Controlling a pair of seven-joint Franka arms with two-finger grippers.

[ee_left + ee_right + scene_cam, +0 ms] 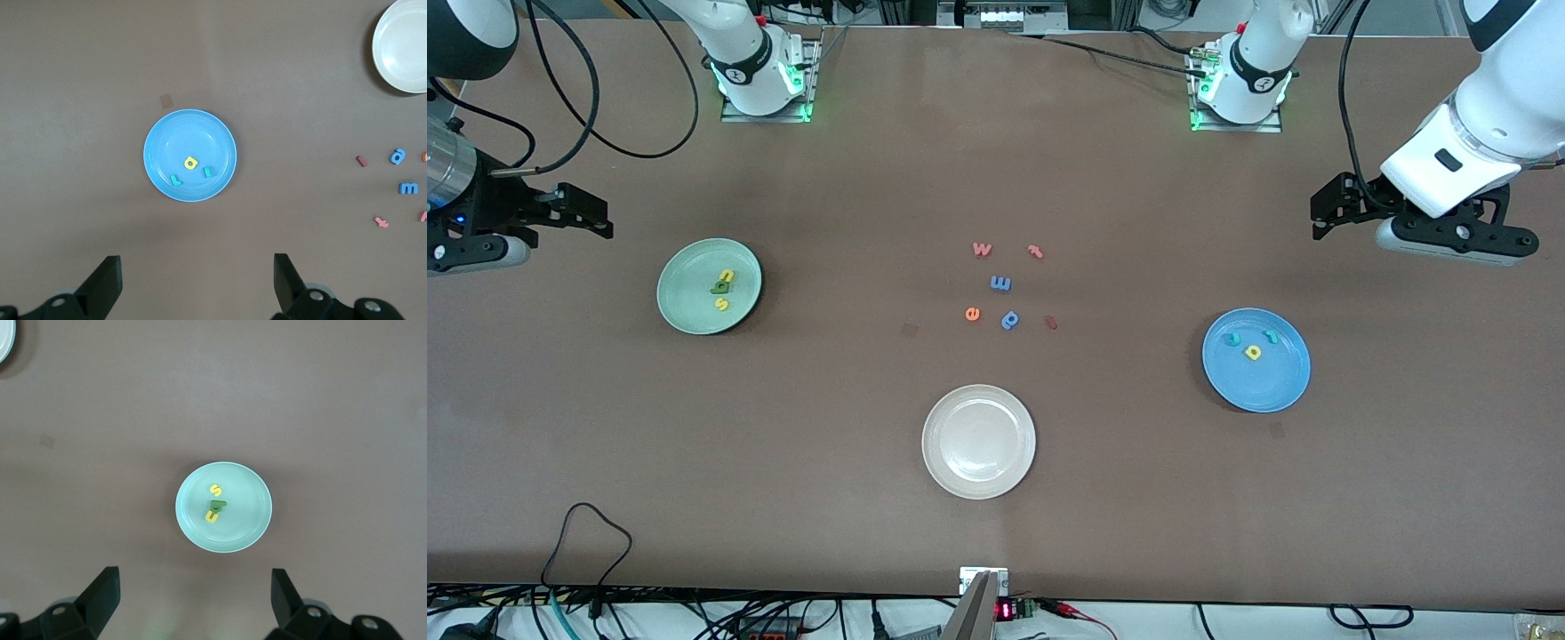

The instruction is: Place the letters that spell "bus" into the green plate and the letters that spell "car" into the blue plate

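Note:
The green plate (685, 298) lies toward the right arm's end of the table and holds a yellow "u" (727, 276), a dark green "b" (719, 287) and a yellow "s" (721, 304). In the right wrist view the same plate (247, 510) carries the "b" (217, 502). The blue plate (1276, 382) lies toward the left arm's end with a teal "c" (1234, 339), a teal "r" (1271, 336) and a yellow "a" (1253, 352); the left wrist view shows that plate (180, 133) too. My right gripper (583, 218) (193, 577) and my left gripper (1329, 213) (197, 267) both hang open and hold nothing, each high over bare table beside its plate.
A white plate (978, 400) sits nearest the front camera. In the table's middle lie loose letters: an orange "w" (982, 249), an orange-red "t" (1035, 252), a blue "m" (1000, 284), an orange "e" (972, 313), a blue "p" (1010, 319) and a dark red piece (1051, 323).

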